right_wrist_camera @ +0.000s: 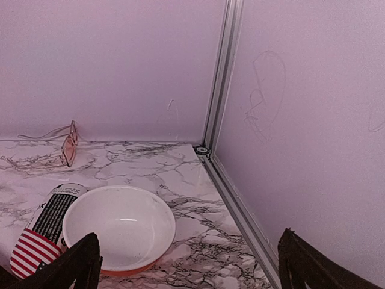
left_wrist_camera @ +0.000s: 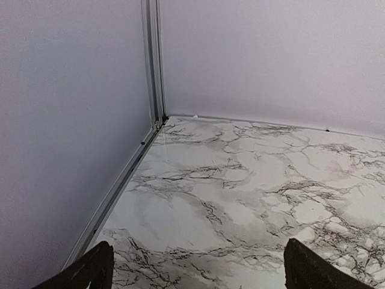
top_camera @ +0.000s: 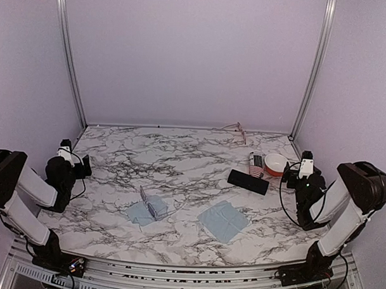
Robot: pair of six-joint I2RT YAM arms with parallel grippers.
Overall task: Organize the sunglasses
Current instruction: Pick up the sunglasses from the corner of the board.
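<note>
Two pairs of sunglasses, both arms parked at the table's sides.

The wire-framed sunglasses (top_camera: 235, 129) rest by the back wall at about 1 o'clock on the marble table (top_camera: 180, 157). The clear lilac-framed sunglasses (top_camera: 155, 205) sit on a blue cloth (top_camera: 138, 215) near 7 o'clock. The left gripper (left_wrist_camera: 198, 277) and right gripper (right_wrist_camera: 189, 271) are both spread wide and empty. A pinch could bend the thin wire frame or jam it against the wall, and lifting the clear pair might drag its cloth.

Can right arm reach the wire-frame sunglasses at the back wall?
Probably yes. The right gripper is open and the wire-frame sunglasses lie unobstructed; only the low bowl and striped can sit between, passable overhead.
</note>
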